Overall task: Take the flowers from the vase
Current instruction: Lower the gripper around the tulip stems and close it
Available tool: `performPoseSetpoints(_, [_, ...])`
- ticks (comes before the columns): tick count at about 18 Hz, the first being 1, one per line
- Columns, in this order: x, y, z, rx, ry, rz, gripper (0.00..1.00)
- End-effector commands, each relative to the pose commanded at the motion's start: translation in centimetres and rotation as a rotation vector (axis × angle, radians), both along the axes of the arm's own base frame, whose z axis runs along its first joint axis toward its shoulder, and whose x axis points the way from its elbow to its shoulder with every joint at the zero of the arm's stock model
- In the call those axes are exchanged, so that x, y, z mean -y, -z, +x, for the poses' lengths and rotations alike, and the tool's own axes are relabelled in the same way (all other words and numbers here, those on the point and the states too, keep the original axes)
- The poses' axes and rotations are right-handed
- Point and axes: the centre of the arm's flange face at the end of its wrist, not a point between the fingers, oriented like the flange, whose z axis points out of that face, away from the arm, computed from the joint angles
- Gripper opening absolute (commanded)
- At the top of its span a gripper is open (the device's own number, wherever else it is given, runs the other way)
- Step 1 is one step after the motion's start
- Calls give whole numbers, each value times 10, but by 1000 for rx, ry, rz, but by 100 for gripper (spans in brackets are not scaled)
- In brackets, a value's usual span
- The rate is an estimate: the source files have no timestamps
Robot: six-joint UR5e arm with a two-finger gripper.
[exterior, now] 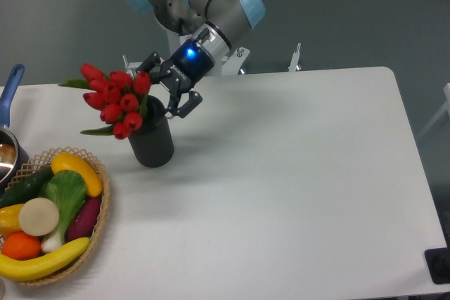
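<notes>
The flowers, a bunch of red tulip buds with green stems and leaves, stand in the black vase at the left of the white table and lean to the left. My gripper comes in from the upper right, tilted down toward the vase mouth. It is open, with one finger behind the top of the bunch and the other just right of the vase rim. The stems at the mouth lie about between the fingers. I cannot tell whether the fingers touch them.
A wicker basket with bananas, a cucumber, an orange and other produce sits at the front left, close to the vase. A pot with a blue handle is at the left edge. The table stretches right.
</notes>
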Motion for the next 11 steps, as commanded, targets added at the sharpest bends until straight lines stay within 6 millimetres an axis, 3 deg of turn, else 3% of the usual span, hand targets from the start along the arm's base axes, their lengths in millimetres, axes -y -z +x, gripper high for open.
performPoseSetpoints(11, [11, -21, 13, -10, -28, 22, 0])
